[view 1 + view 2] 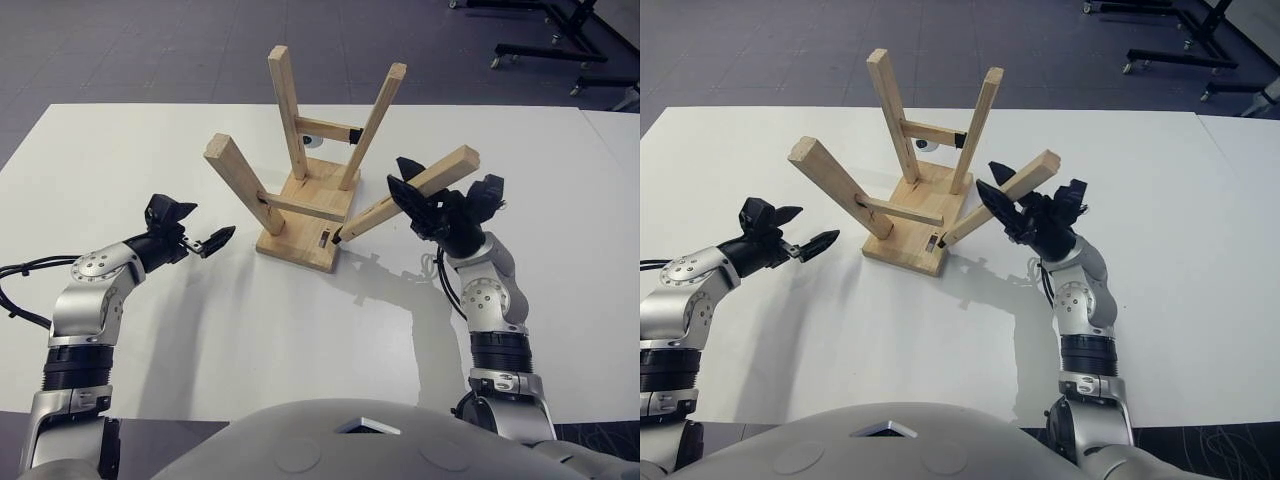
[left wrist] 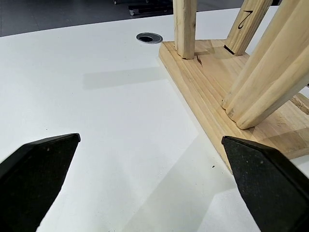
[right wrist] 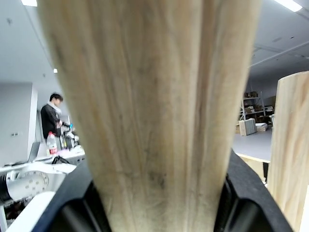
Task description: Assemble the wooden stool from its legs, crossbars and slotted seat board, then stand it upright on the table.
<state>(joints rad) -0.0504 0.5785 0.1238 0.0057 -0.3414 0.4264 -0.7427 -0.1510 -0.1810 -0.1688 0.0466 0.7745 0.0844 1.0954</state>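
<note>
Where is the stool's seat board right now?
The seat board lies flat on the table, mid-view, between the open left gripper and the right gripper clamping one leg.

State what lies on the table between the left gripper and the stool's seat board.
Nothing: the stretch of white table between the left gripper and the seat board is bare, shown in the left eye and left wrist views.

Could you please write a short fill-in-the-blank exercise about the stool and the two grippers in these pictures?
1. The stool stands ____ on the table.
2. The right gripper is ____ on one stool leg.
3. The left gripper is ____, apart from the stool.
Missing words: upside down; shut; open.
</note>
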